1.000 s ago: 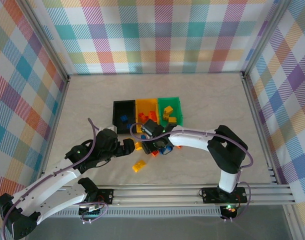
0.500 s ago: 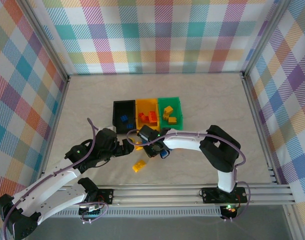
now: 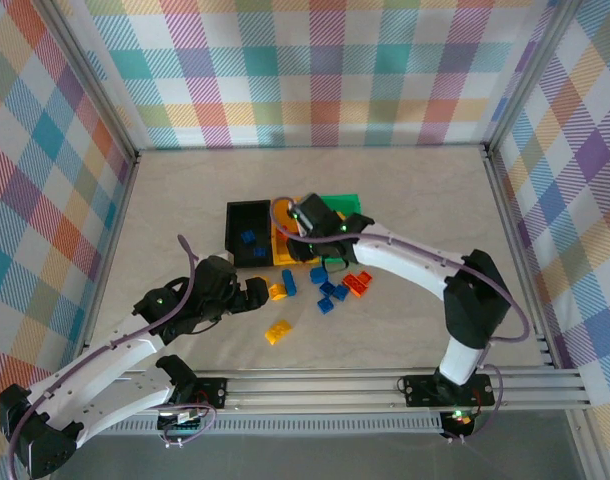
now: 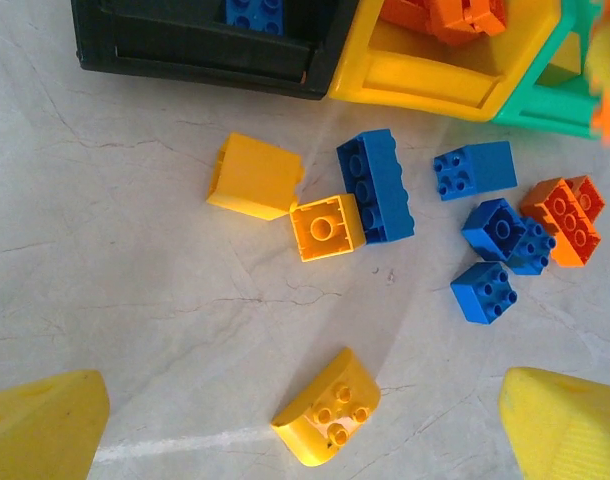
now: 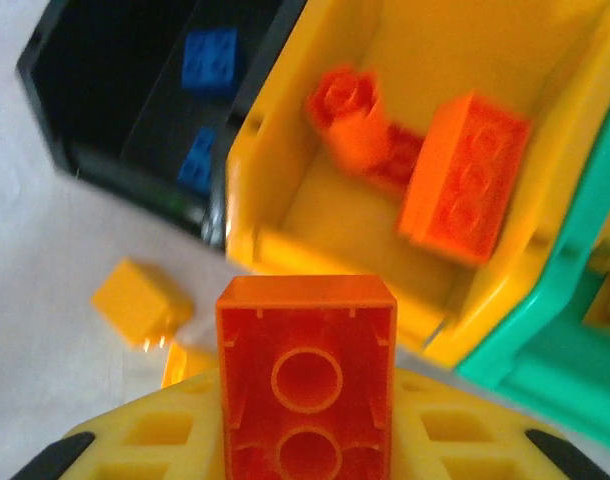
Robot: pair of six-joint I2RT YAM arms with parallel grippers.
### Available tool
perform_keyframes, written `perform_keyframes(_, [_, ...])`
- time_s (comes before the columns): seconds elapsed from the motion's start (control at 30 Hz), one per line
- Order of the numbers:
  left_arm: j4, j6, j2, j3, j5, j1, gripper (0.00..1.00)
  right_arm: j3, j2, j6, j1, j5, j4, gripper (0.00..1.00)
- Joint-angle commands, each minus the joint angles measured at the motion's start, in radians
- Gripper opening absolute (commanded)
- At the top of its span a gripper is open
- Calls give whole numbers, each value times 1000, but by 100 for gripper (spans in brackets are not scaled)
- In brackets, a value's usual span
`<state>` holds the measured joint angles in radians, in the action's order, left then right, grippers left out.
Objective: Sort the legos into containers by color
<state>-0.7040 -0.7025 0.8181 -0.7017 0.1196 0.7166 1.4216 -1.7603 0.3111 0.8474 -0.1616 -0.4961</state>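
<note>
- Two yellow fingers of the left gripper are standing wide apart, gripping nothing. Both are being cut off by the frame's lower edge.
- Loose legos are lying on the table just short of the bins.
- I am seeing the right gripper clamping an orange-red brick above the yellow bin; the brick is hiding its fingertips.
- The right arm is covering much of the green bin.
- Blue bricks are sitting in the black bin, blurred at the wrist.
</note>
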Motion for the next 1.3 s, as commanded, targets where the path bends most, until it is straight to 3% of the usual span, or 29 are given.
perform_keyframes(0.0, [15,31,9,16,-26,-12,100,131,-121,-18,-44,11,-34,32])
perform_keyframes(0.23, [-2,56,32,18,-49,-12,100,454,-353,8,-104,2,-135,36])
perform_keyframes(0.3, [1,60,39,20,-57,-13,100,509,-389,14,-113,9,-149,42])
perform_keyframes(0.43, [11,74,65,21,-74,-13,100,564,-406,19,-120,29,-150,65])
perform_keyframes(0.53, [27,83,82,21,-91,-13,100,546,-367,20,-121,34,-133,70])
perform_keyframes(0.67, [59,115,120,17,-155,-11,100,421,-263,45,-120,52,-86,72])
perform_keyframes(0.87, [107,134,252,15,-219,60,97,63,-41,108,-122,92,44,75])
perform_keyframes(1.1, [124,128,468,-36,-131,226,94,-255,174,178,-120,96,137,76])
perform_keyframes(1.27, [131,155,589,-81,-91,263,88,-376,272,208,-122,87,163,77])
